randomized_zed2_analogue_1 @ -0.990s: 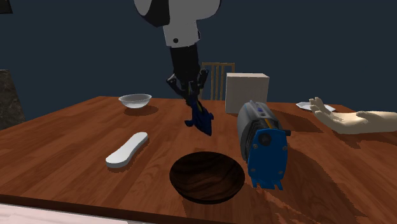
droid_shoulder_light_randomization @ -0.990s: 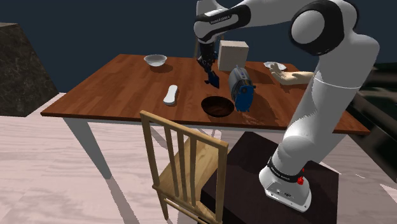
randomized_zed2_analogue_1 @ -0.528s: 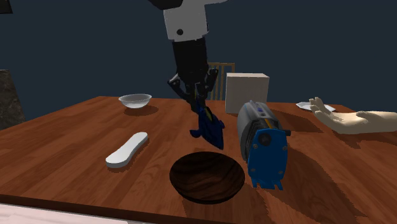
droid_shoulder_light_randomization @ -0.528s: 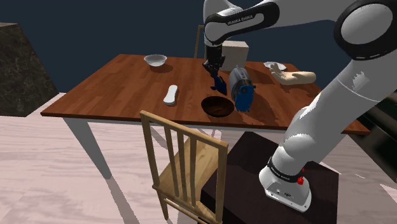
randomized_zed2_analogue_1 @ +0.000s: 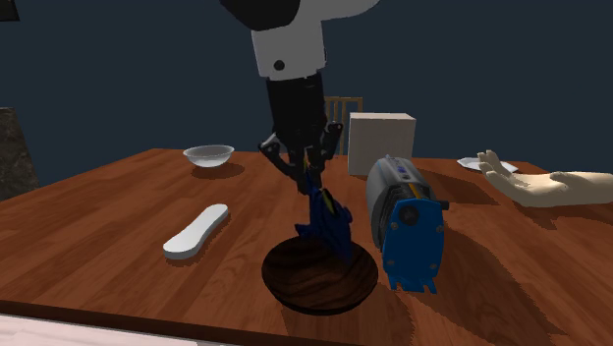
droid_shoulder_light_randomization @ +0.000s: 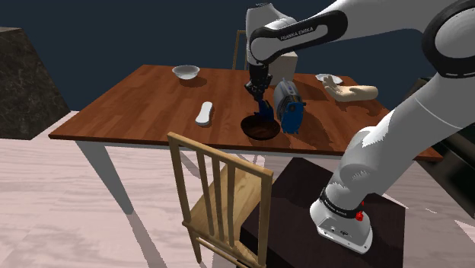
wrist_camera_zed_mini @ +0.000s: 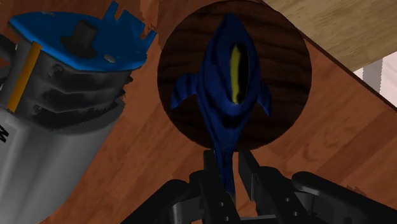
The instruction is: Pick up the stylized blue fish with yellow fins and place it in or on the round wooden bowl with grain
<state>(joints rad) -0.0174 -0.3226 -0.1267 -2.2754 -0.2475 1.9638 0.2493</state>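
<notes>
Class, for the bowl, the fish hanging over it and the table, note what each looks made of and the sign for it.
The bowl looks dark, slightly glossy wood: curved grain bands cross its inside. The fish is smooth, even blue with a yellow stripe and no texture; perhaps plastic, not certain. The table looks polished reddish-brown wood: long grain streaks.

White lettering is spotted on the dark band of the forearm [droid_shoulder_light_randomization: 295,32] in the shoulder view, and "FRANKA EMIKA" is read there. More lettering is seen on the dark ring just above the base [droid_shoulder_light_randomization: 340,222], but it cannot be read. Small marks are noticed on the grey cylinder [randomized_zed2_analogue_1: 391,187], none legible.
</notes>
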